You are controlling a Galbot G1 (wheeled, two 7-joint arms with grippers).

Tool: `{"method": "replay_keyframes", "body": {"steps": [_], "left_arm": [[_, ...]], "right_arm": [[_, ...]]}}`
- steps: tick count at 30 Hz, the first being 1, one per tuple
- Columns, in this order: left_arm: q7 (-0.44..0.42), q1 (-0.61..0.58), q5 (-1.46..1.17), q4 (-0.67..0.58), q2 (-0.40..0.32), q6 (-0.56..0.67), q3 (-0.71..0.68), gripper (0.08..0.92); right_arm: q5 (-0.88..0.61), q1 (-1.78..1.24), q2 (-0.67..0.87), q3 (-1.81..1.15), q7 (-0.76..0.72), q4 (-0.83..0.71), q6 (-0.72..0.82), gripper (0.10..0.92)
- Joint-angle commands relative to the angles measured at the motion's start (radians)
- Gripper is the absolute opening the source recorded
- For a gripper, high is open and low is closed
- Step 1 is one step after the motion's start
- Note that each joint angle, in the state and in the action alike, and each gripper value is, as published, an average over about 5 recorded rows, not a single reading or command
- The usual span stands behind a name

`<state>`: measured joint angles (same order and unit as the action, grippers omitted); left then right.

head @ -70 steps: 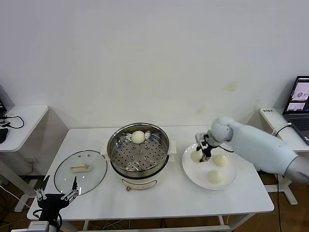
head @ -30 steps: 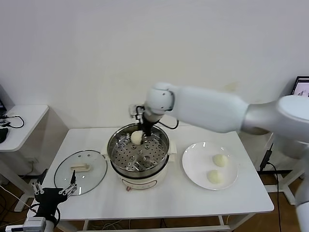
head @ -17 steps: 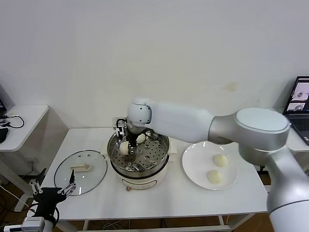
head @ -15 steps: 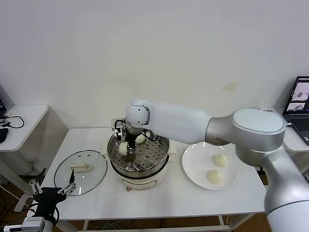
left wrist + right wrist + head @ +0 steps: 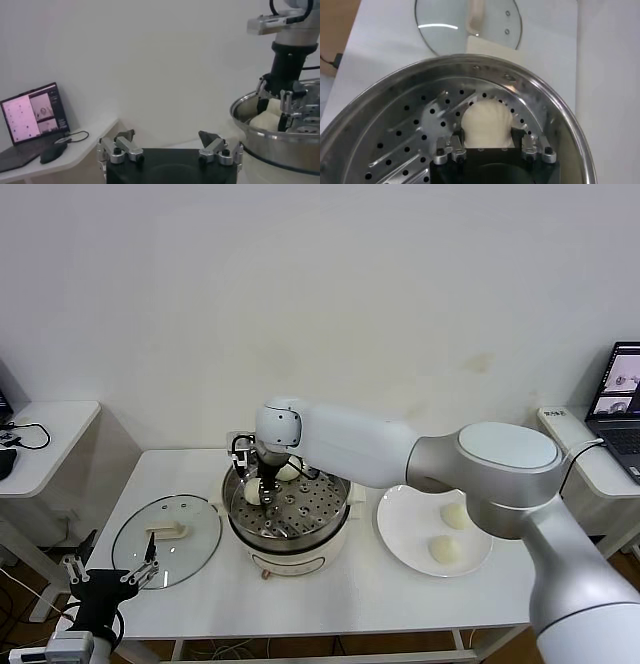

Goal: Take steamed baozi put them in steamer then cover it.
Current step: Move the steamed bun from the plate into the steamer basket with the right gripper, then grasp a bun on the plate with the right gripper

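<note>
Stainless steel fills your right wrist view: the steamer stands about mid-bench, a little toward the back edge, its perforated tray bare over most of its face. Your right pincer reaches down inside the pot at its left side, and a steamed baozi sits on the tray between the fingers; the pads flank the bun closely, but you cannot tell from here whether they press on it or have just let go. A second baozi lies at the back of the tray, near the pincer's wrist. Two more buns wait on the white plate toward the right edge of the bench, one nearer the back, the other nearer the front, with a gap between them. The glass lid lies flat by the left front corner, its cream handle up, just beside the steamer's base. Your left pincer hangs past the left front corner, below the lid, fingers spread wide and gripping nothing. On the right, off the bench, a side desk carries a laptop.
</note>
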<state>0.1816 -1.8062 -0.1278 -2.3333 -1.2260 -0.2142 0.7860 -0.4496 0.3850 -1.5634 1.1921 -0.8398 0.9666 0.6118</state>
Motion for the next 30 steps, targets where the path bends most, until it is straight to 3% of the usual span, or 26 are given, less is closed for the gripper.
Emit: {"method": "replay_keyframes", "body": {"steps": [1, 6, 9, 17, 30], "left_arm": [[-0.001, 0.001, -0.001, 0.001, 0.000, -0.002, 0.000, 0.823], [-0.002, 0.006, -0.001, 0.000, -0.001, -0.005, -0.002, 0.823], [-0.002, 0.007, -0.001, -0.001, -0.002, -0.006, -0.003, 0.823], [-0.005, 0.017, -0.003, -0.004, 0.002, -0.012, -0.008, 0.823], [-0.010, 0.047, -0.011, 0.012, 0.033, -0.027, -0.031, 0.823]], "right_arm": [[0.000, -0.003, -0.013, -0.004, 0.000, -0.020, 0.001, 0.661], [-0.010, 0.034, 0.008, -0.009, -0.037, 0.020, -0.002, 0.791], [-0.006, 0.069, 0.043, -0.004, -0.070, 0.067, -0.008, 0.818], [0.061, 0.204, 0.236, 0.030, -0.202, 0.235, -0.101, 0.823], [0.224, 0.339, 0.710, 0.094, -0.328, 0.499, -0.279, 0.823]]}}
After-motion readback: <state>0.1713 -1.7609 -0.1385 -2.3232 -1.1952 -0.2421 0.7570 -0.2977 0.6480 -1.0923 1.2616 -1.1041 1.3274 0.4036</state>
